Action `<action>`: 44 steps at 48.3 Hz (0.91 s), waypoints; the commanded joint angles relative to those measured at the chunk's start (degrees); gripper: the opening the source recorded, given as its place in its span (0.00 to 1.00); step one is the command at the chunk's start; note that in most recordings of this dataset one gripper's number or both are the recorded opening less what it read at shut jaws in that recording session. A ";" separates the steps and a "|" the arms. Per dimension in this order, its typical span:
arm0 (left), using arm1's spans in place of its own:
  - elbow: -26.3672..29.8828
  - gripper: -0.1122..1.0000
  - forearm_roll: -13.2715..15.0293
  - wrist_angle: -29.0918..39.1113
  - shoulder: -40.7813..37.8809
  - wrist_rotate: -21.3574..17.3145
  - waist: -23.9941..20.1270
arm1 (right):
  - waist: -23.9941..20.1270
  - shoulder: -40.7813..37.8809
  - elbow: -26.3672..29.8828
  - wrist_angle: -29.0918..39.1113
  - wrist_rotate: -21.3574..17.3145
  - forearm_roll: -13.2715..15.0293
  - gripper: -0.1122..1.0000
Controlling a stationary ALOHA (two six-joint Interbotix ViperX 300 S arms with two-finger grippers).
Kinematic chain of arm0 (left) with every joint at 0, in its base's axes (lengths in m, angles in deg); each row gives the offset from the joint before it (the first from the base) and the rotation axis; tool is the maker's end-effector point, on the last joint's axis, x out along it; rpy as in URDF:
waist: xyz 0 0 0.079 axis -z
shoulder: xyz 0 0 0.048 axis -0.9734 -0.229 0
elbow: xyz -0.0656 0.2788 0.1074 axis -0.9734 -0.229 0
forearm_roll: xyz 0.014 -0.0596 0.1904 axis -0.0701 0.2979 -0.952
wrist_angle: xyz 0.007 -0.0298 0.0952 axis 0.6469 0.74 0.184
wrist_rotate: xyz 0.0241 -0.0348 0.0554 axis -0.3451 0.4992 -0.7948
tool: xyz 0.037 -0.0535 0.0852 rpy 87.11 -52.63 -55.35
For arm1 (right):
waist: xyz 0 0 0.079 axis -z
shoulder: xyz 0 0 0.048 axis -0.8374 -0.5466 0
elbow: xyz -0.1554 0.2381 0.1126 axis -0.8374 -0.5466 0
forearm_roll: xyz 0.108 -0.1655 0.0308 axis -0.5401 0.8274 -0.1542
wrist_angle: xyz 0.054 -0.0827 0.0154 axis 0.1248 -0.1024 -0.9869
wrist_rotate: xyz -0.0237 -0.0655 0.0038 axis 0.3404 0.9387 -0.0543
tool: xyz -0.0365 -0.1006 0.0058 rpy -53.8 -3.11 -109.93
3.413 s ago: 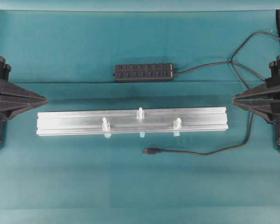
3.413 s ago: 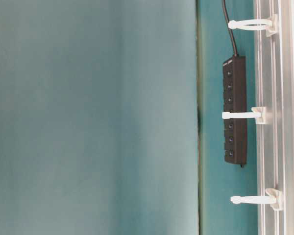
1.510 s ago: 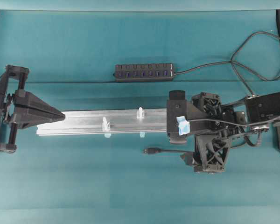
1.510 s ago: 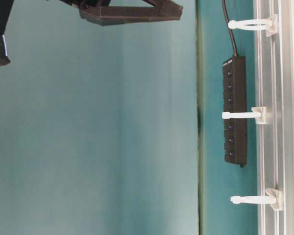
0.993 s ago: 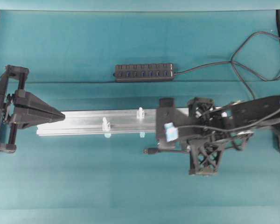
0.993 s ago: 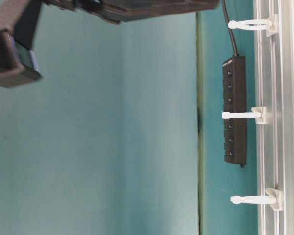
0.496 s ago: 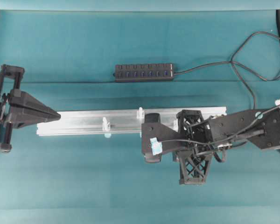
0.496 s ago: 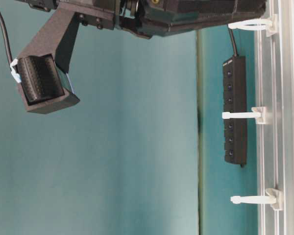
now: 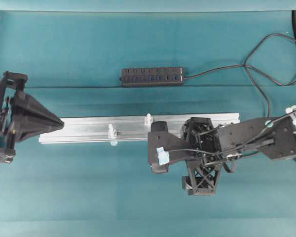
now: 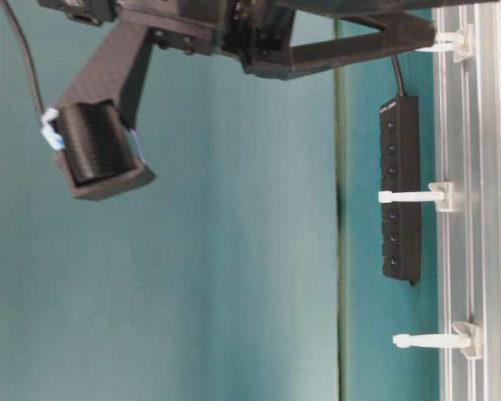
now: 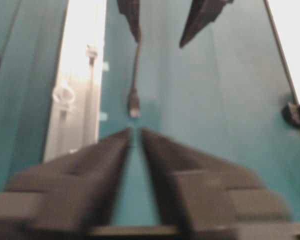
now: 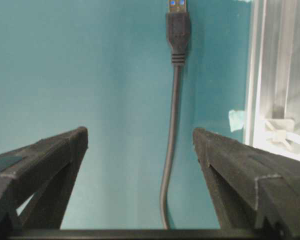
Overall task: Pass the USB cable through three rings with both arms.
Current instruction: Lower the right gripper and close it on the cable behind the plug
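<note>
Claw fingers [image 12: 45, 155] of the right claw [image 12: 140, 145] are spread wide astride the USB cable [image 12: 173, 125] for grasping, while the left claw [image 11: 135, 134] is held slightly parted near the rail [image 9: 89, 129].

Your right arm [image 9: 256, 138] is matte black, with an open lattice frame behind the claw and thin black cables running along it. A ribbed black camera block [image 10: 100, 150] carries pale blue tape at its 9 o'clock edge. Your left claw [image 11: 135, 137] looks like two tapering black wedges, though that view is blurred.
</note>
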 commanded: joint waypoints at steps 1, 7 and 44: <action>0.35 0.55 -0.26 -0.18 -0.35 -0.18 0.00 | -0.09 -0.18 0.88 -0.88 -0.44 0.35 0.78; 0.09 0.82 -0.26 0.62 -0.35 -0.44 0.00 | 0.18 -1.32 0.35 -2.29 -0.44 0.88 0.78; -0.79 0.11 -0.44 1.49 1.58 -0.53 0.18 | 0.70 -5.45 -1.23 -6.94 -0.26 0.97 0.53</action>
